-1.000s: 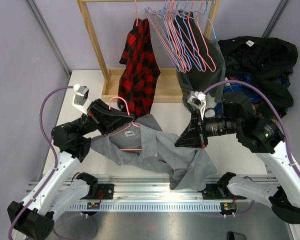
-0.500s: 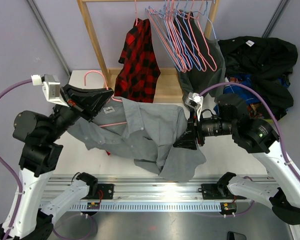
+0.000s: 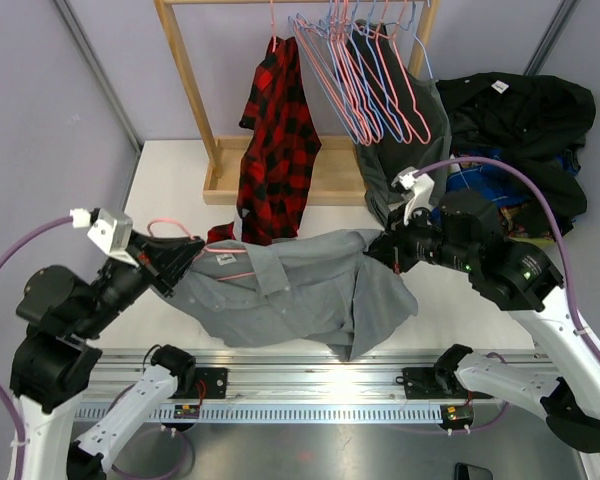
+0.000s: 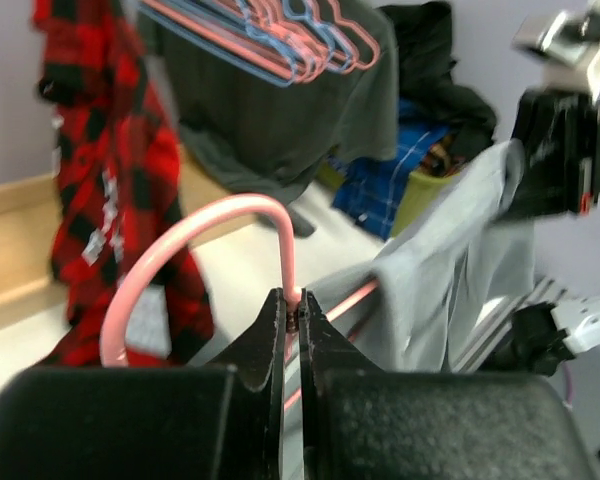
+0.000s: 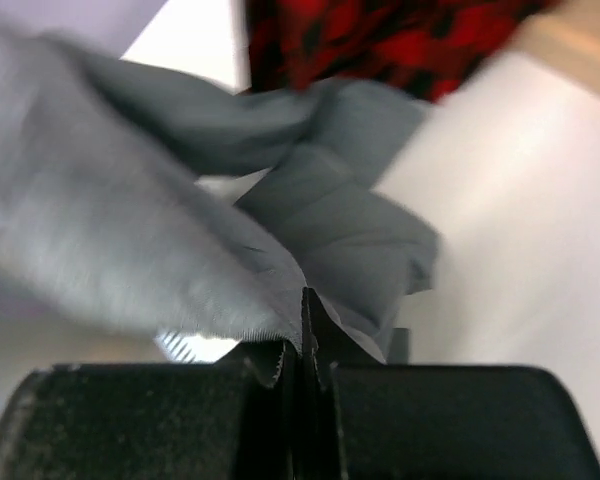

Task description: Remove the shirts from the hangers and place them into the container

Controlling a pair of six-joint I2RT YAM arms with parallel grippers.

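Observation:
A mid-grey shirt [image 3: 300,290] hangs stretched between my two grippers above the table. Its pink-red hanger [image 3: 168,224] still sits in the collar. My left gripper [image 3: 177,262] is shut on the hanger's neck just below the hook [image 4: 210,225], as the left wrist view shows at the gripper [image 4: 293,305]. My right gripper [image 3: 377,248] is shut on a fold of the grey shirt [image 5: 130,250], pinched at the gripper [image 5: 308,300]. A red-and-black plaid shirt [image 3: 275,140] hangs on the rail. The yellow-green container [image 4: 425,190] shows at the right, mostly covered by clothes.
The wooden rack [image 3: 190,90] stands at the back with several empty pink and blue hangers [image 3: 365,70] and a dark grey shirt [image 3: 400,150]. A black shirt [image 3: 520,110] and blue cloth [image 3: 480,170] are heaped over the container at the back right.
My left arm has pulled back and down to the left with the hanger. My right gripper let go, shifted back and shut again on the grey shirt, which now hangs taut between them.

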